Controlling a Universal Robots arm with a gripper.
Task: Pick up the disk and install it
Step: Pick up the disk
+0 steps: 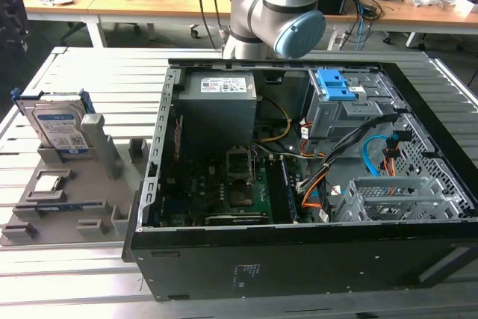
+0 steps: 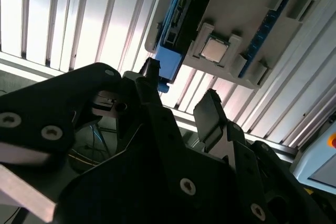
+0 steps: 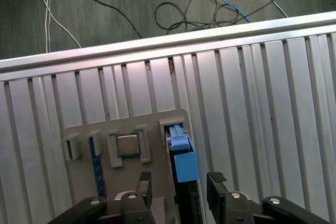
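Standing upright in the grey tray [image 1: 75, 193], the disk [image 1: 58, 126]; claw [image 3: 180, 178] wide apart, empty.

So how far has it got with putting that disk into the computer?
Nothing looks done yet: the disk stands upright in its grey holder, outside the open computer case. In the first wrist view the gripper is open, lined up over it, holding nothing. Both pick-up and installation remain.

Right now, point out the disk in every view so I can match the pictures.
Exterior view: the disk stands on edge in the grey holder, at the exterior view's left.
Second wrist view: the disk, edge-on, just beyond the open hand.
First wrist view: the disk, edge-on, beyond the hand.
Shared landmark: the processor chip beside it.
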